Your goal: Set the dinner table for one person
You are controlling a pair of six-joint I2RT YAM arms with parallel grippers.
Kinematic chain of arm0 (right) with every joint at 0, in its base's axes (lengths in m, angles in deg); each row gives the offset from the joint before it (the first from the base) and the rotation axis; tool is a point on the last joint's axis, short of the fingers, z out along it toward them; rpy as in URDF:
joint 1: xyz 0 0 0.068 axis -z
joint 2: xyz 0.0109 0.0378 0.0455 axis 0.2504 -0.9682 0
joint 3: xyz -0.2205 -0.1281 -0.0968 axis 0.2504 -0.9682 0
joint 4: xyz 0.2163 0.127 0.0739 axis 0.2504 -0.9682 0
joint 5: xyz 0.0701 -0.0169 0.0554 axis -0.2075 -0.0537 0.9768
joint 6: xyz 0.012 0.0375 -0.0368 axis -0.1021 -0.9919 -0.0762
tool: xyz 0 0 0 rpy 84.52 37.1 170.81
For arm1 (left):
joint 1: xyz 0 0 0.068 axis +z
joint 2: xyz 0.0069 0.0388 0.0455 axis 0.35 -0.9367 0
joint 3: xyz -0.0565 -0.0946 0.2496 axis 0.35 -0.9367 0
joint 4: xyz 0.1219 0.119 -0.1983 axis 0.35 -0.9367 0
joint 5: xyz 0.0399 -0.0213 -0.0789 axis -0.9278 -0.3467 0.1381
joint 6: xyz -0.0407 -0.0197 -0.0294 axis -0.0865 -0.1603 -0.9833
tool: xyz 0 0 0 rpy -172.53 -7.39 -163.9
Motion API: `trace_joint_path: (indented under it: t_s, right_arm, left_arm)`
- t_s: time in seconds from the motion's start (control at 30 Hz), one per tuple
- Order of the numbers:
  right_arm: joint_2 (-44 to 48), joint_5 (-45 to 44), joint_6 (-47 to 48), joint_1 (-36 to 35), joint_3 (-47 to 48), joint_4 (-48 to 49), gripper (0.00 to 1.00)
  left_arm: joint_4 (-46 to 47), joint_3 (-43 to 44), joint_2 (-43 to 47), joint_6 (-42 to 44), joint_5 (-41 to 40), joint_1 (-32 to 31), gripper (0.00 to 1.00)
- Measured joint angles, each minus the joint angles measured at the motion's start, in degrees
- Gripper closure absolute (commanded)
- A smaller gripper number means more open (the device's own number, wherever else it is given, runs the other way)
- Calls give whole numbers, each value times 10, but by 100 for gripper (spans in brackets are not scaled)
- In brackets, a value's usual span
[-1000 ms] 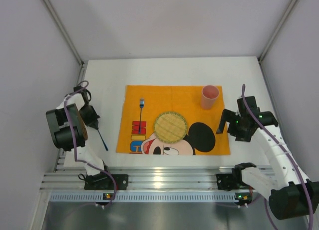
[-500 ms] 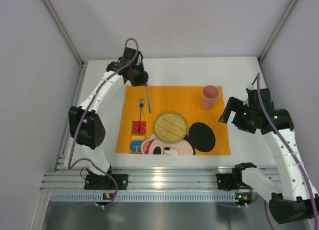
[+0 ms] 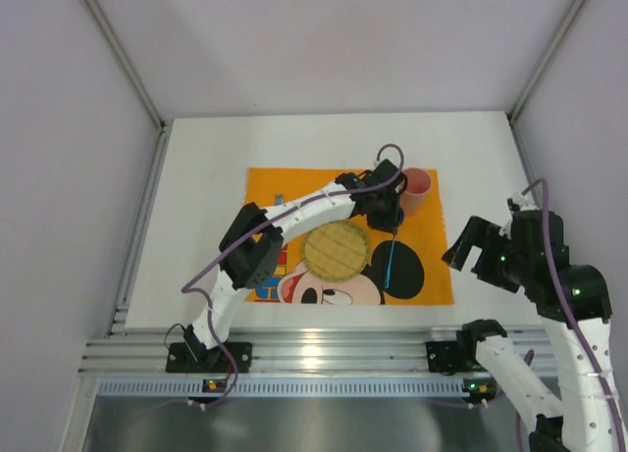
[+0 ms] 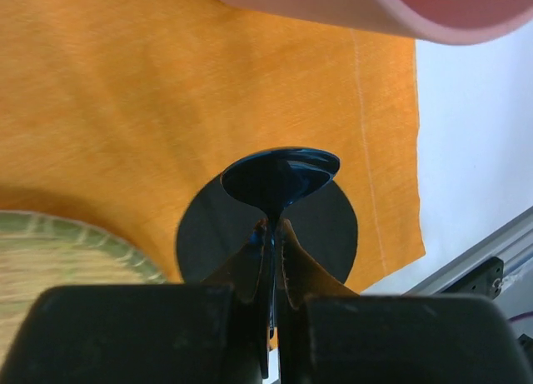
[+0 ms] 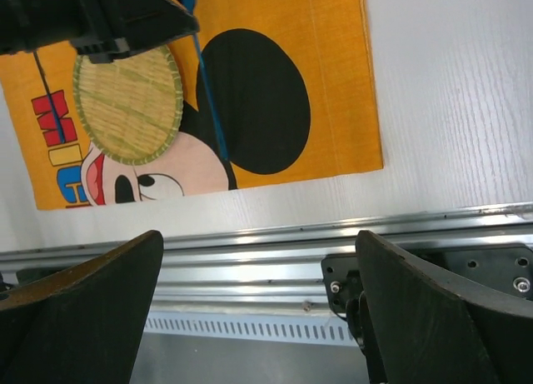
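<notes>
Spoon (image 4: 281, 174), blue, swung across from far left moments ago, now pinched in left end effector (image 3: 387, 213) above orange mat (image 3: 294, 182) on white tabletop (image 3: 196, 197), right of woven plate (image 3: 336, 248); set-down likely next. Right end effector (image 3: 471, 246) agape, empty.

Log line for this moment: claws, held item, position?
left claw: shut on blue spoon | spoon: over orange mat, right of woven disc | right claw: open, empty, beside mat
</notes>
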Motion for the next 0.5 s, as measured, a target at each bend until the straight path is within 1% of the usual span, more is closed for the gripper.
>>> trace_joint_path:
  t_s: [0.13,0.33,0.43,0.47,0.5]
  right_arm:
    - [25,0,-5,0,3,-8,0]
    - [49,-2,-6,0,11,-9,0]
    - [54,1,-6,0,11,-9,0]
    - [54,1,-6,0,11,-9,0]
    - [54,2,-6,0,11,-9,0]
  left_arm:
    - [14,17,-28,-17,-7,-21,100]
    - [22,21,-35,-37,-48,-17,100]
    - [25,16,-35,-43,-68,-15,90]
    - [26,12,-35,-45,-72,-14,79]
    - [26,8,-35,-44,-77,-14,75]
